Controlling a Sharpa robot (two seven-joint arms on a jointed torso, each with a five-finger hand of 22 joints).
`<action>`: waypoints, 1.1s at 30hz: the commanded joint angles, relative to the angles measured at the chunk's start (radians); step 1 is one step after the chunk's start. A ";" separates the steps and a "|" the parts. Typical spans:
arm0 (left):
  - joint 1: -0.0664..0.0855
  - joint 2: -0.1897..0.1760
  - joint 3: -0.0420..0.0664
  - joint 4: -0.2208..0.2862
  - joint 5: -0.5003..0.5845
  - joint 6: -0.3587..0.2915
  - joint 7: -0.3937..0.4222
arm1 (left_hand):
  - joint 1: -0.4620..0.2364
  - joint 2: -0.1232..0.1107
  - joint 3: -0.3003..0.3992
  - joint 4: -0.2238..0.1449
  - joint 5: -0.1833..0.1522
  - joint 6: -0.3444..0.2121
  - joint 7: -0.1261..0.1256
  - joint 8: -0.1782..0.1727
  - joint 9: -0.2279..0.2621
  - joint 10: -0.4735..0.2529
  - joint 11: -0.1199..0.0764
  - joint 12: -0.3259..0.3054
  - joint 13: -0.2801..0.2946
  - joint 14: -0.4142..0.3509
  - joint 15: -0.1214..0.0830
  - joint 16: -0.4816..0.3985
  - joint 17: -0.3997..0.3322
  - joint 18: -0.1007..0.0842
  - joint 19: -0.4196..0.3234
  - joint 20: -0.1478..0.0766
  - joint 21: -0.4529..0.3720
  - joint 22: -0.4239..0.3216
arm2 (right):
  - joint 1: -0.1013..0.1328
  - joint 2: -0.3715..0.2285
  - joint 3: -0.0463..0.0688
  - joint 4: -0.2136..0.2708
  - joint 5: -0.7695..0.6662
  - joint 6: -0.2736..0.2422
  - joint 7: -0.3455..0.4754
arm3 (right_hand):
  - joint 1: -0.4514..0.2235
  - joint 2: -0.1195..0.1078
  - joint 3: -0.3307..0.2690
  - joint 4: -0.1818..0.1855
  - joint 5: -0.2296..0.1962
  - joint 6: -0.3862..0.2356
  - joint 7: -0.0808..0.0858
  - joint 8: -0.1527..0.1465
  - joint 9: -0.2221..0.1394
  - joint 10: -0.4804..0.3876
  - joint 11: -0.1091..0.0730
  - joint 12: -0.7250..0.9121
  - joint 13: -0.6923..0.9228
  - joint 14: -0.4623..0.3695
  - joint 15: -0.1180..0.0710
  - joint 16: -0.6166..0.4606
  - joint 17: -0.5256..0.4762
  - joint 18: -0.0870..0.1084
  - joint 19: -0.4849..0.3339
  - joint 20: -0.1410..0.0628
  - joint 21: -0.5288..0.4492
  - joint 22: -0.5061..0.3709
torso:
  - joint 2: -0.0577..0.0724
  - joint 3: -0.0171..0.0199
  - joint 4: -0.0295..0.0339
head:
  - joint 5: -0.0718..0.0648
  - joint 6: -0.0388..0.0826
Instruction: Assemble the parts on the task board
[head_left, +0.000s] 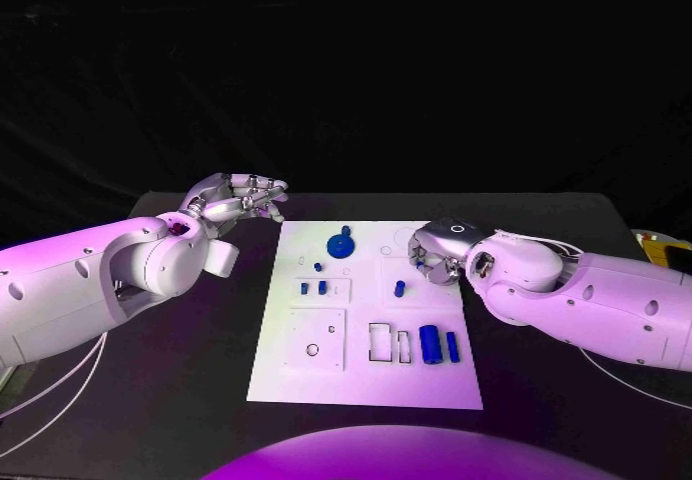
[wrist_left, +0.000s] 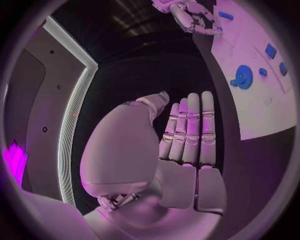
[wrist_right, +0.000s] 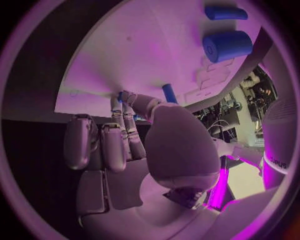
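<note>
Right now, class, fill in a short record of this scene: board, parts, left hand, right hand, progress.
board: white task board in the middle of the black table
parts: blue gear at the far end; small blue pegs mid-board; large blue cylinder beside a thinner blue pin near the right edge
left hand: left hand off the board's far left corner, fingers straight, holding nothing
right hand: right hand over the board's right edge; whether it holds a part cannot be told
progress: several recesses still empty
</note>
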 joint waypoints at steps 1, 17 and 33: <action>0.001 0.001 0.001 0.000 -0.001 0.022 -0.007 | 0.005 0.005 -0.005 -0.002 -0.002 -0.007 0.003 -0.004 -0.002 -0.008 0.002 0.000 -0.001 -0.002 0.008 -0.006 -0.002 0.011 0.007 0.003 -0.005 -0.002 | -0.001 -0.011 -0.001 0.009 -0.041 -0.029 -0.025 | 0.031 0.025 0.019 -0.022 0.006 0.009 -0.001 -0.007 0.000 0.041 -0.031 0.005 0.015 0.043 -0.006 0.005 0.001 -0.017 0.008 0.000 0.005 0.098 | -0.001 -0.0003 -0.0002 | -0.001 0.001; 0.001 0.007 0.001 -0.007 -0.003 0.028 -0.011 | 0.006 0.005 -0.007 -0.002 -0.002 -0.012 0.006 -0.006 -0.003 -0.013 0.005 0.000 -0.002 -0.003 0.009 -0.010 -0.003 0.011 0.008 0.004 -0.009 -0.005 | 0.031 -0.069 0.014 0.124 -0.003 -0.097 -0.014 | 0.027 0.019 0.021 -0.028 0.009 0.011 -0.001 -0.008 0.000 0.041 -0.030 0.005 0.016 0.043 -0.006 0.004 -0.002 -0.020 0.013 0.000 0.018 0.107 | -0.002 -0.0003 0.0000 | 0.000 0.006; 0.001 0.029 0.001 -0.015 -0.003 0.038 -0.010 | 0.005 0.006 -0.008 -0.002 -0.002 -0.015 0.008 -0.007 -0.004 -0.016 0.006 0.000 -0.002 -0.003 0.011 -0.013 -0.003 0.011 0.009 0.004 -0.012 -0.007 | 0.004 0.005 0.015 0.248 0.047 -0.118 0.024 | 0.023 0.016 0.023 -0.033 0.012 0.010 0.001 -0.011 -0.001 0.039 -0.029 0.003 0.016 0.042 -0.006 0.003 -0.005 -0.021 0.015 0.000 0.023 0.111 | -0.001 -0.0003 0.0020 | 0.039 -0.003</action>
